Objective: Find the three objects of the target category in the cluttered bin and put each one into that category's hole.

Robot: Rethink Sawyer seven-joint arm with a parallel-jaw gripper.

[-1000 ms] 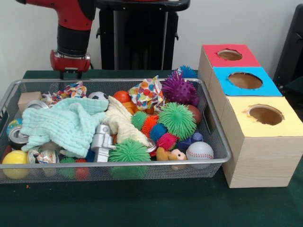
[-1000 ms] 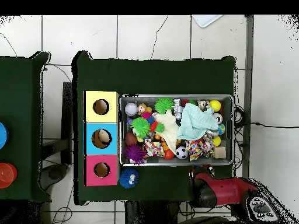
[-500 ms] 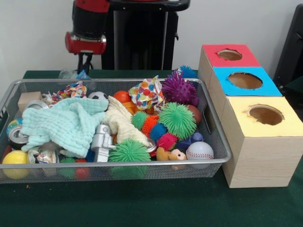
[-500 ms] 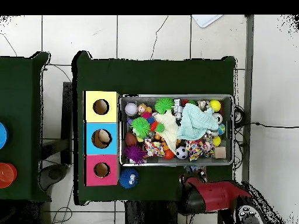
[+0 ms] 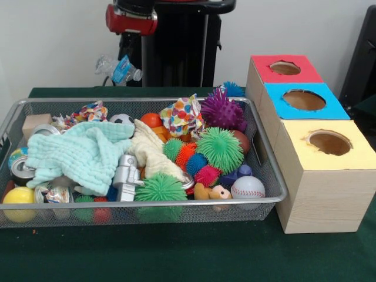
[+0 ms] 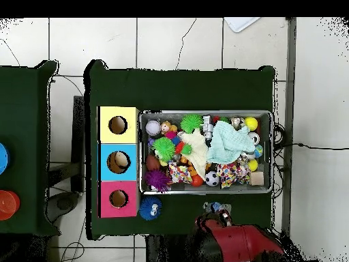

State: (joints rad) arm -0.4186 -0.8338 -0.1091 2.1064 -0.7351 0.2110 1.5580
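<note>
The hand (image 5: pixel 124 59), at upper left of the frame, grips a crumpled clear plastic bottle (image 5: pixel 117 67) with a blue label. It hangs above the table beside the wire bin (image 5: pixel 267 176).

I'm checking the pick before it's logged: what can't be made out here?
- Gripper, front view: fingers lost behind the crumpled clear plastic item; the grasp is unclear.
- Overhead view: the arm covers it.
- Bin: the mint cloth hides what lies beneath.

Mint cloth (image 5: pixel 82 154); purple spiky ball (image 5: pixel 222 110); boxes topped red (image 5: pixel 284 69), blue (image 5: pixel 304 100), yellow (image 5: pixel 329 145).
</note>
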